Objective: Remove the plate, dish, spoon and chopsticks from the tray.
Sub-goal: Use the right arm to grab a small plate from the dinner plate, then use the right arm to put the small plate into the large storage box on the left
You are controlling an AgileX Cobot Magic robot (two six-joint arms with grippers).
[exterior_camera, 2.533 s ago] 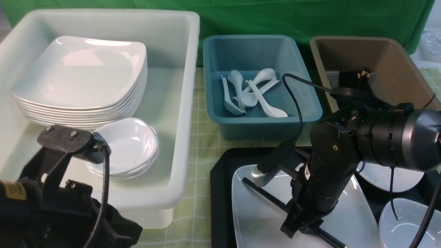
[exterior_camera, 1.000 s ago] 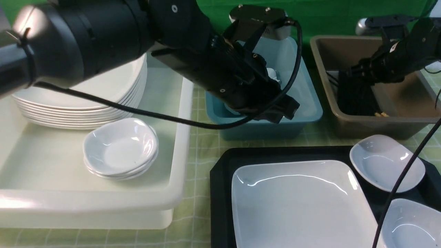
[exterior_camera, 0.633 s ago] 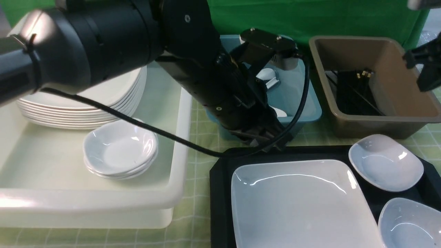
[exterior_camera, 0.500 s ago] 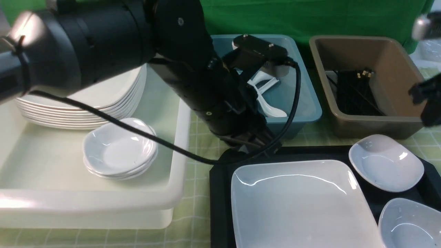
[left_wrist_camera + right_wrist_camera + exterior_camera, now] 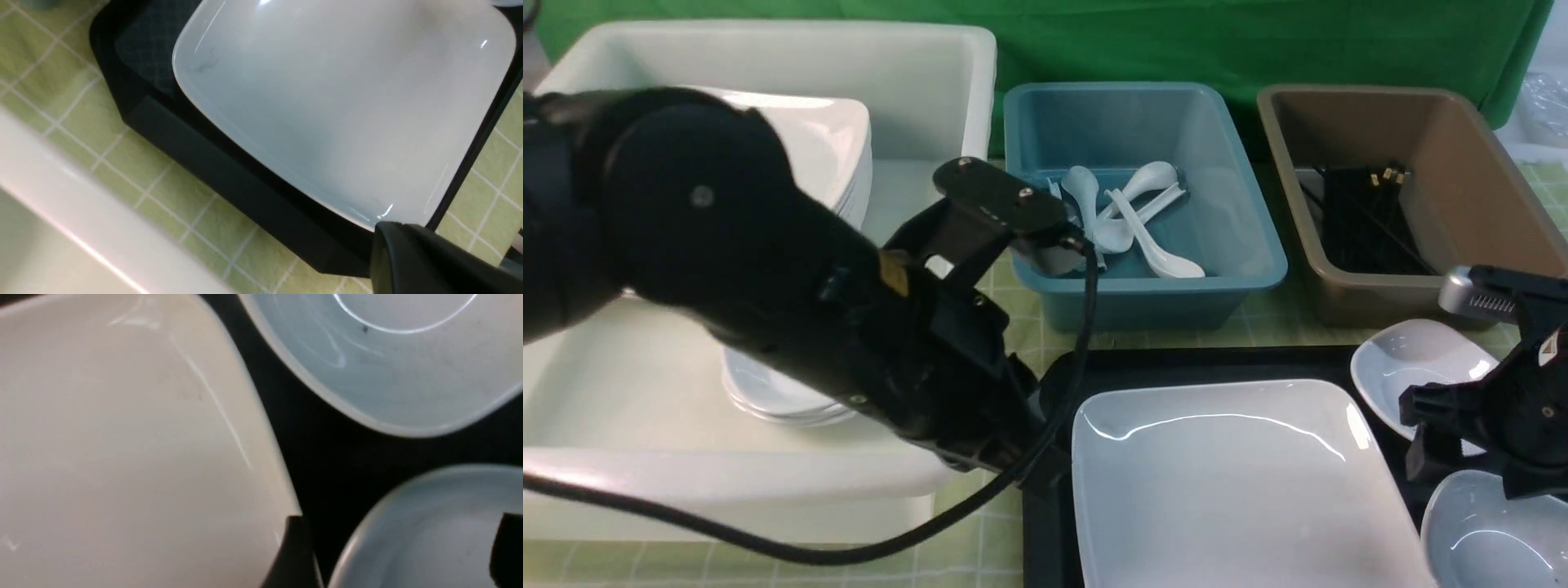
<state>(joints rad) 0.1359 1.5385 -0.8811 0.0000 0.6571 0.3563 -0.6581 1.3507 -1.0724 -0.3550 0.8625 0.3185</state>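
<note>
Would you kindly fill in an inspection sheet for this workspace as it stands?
Surface: green checked cloth.
Job's things: plate, far dish and near dish on tray; spoons in teal bin; chopsticks in brown bin.
Clutter: white bin holding stacked plates and small dishes.
Tools: left tool by tray's left edge, shut; right tool open over near dish.
Cables: black cable loops from left wrist.
Surroundings: green backdrop.
</note>
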